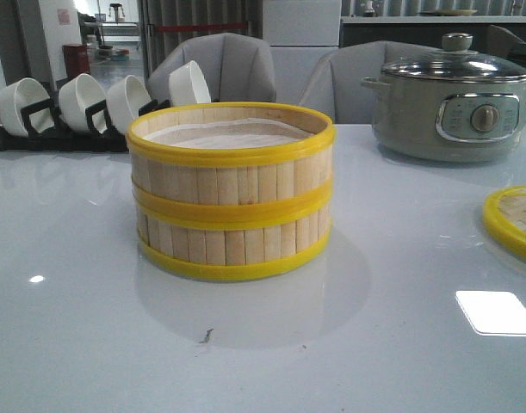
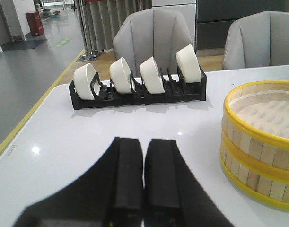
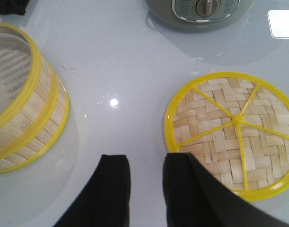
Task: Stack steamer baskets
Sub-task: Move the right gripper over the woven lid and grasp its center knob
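Note:
Two steamer baskets stand stacked one on the other in the middle of the white table, with a white liner showing in the top one. The stack also shows in the left wrist view and in the right wrist view. My left gripper is shut and empty, above the table to the left of the stack. My right gripper is open and empty, above the table between the stack and the flat woven lid. Neither gripper shows in the front view.
A grey-green electric pot with a glass lid stands at the back right. A black rack of white bowls stands at the back left. The woven lid lies at the table's right edge. Grey chairs stand behind the table.

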